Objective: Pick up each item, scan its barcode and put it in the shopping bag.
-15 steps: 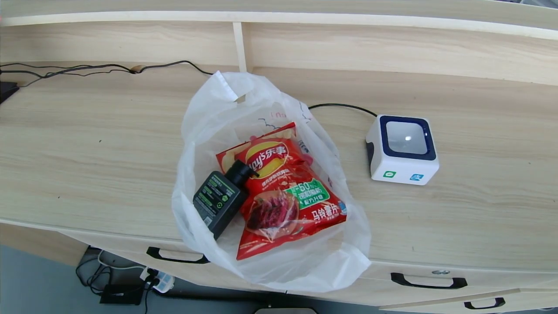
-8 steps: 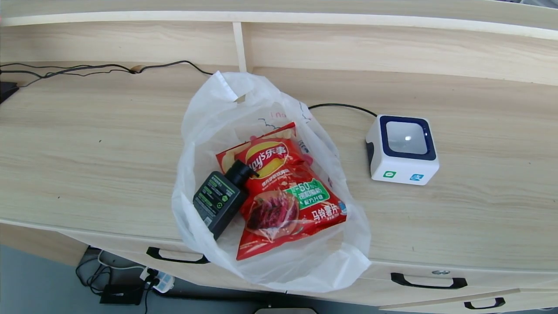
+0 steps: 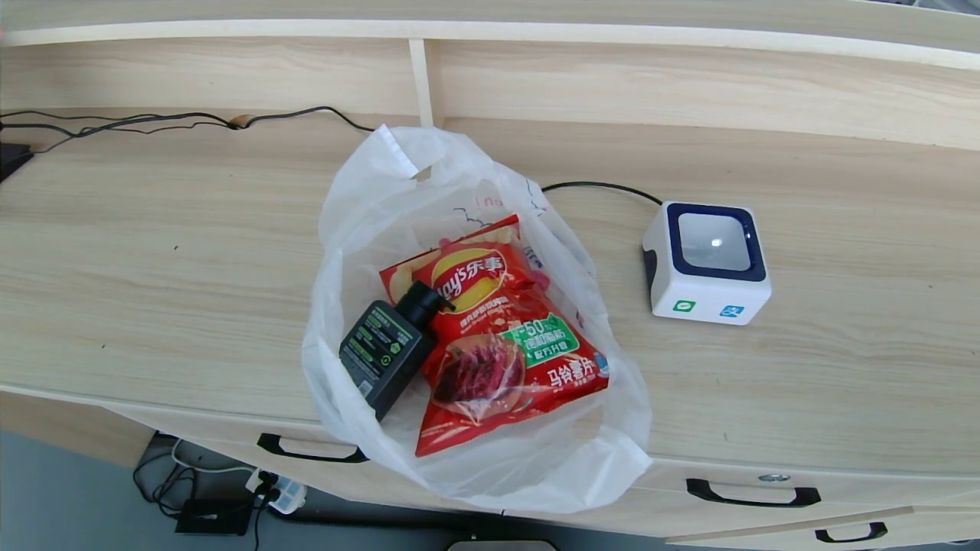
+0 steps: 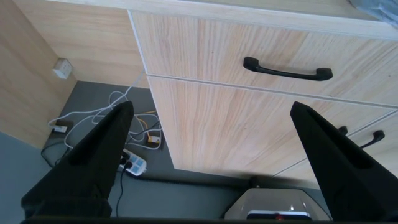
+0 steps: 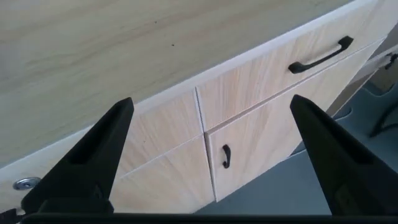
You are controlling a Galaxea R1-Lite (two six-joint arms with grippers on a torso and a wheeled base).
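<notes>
in the crinkly white shopping bag (image 3: 360,191) lie a glossy red chip packet (image 3: 498,344) and a black bottle (image 3: 380,352); left gripper (image 4: 211,165) and right gripper (image 5: 208,162) gape wide, empty.

place: shop checkout | cues: barcode scanner (image 3: 708,262), shopping bag (image 3: 367,191), wooden counter (image 3: 153,252)

One shopping bag (image 3: 360,229), one chips packet (image 3: 505,344), one bottle (image 3: 383,348), one scanner (image 3: 708,264)

The pale wooden worktop (image 3: 153,252) carries a white shopping bag (image 3: 360,191), a scanner (image 3: 708,264) to its right, and black cables (image 3: 176,116) at the back.
</notes>
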